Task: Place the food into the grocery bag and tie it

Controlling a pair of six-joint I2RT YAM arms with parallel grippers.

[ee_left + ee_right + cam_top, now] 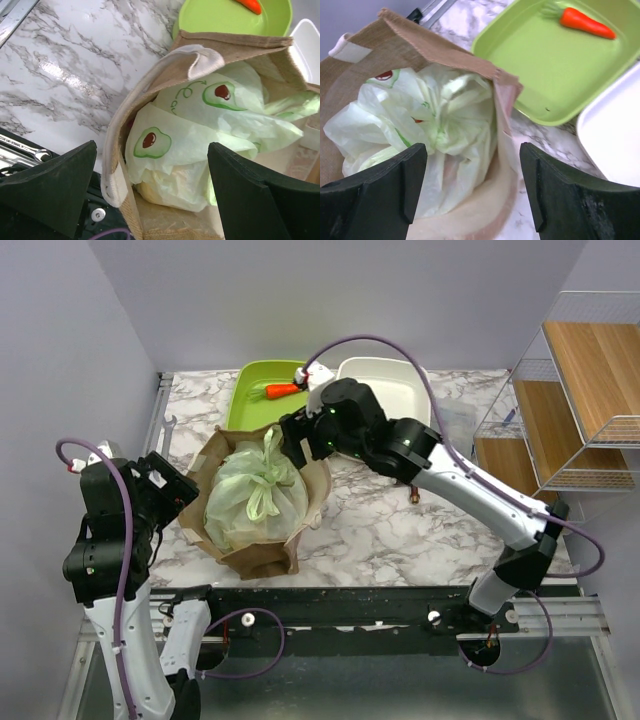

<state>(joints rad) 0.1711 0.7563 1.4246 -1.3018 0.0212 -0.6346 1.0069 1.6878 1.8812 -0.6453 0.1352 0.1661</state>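
Note:
The grocery bag (252,502), thin pale-green plastic with avocado prints, sits inside a stiff brown bag (222,448), with its handles knotted on top (266,468). The food is hidden inside it; only a pale yellowish lump (150,192) shows through the plastic. My left gripper (183,490) is open at the brown bag's left side, and its fingers straddle that bag's rim (150,85) and the grocery bag (200,135). Over the brown bag's far right rim (435,47), my right gripper (296,436) is open and holds nothing, with the grocery bag (425,130) below it.
A lime-green tray (250,400) holding an orange toy carrot (282,391) lies behind the bags, with a white tray (390,380) to its right. A wire shelf rack (575,390) stands at the right edge. Grey walls close in the left and back.

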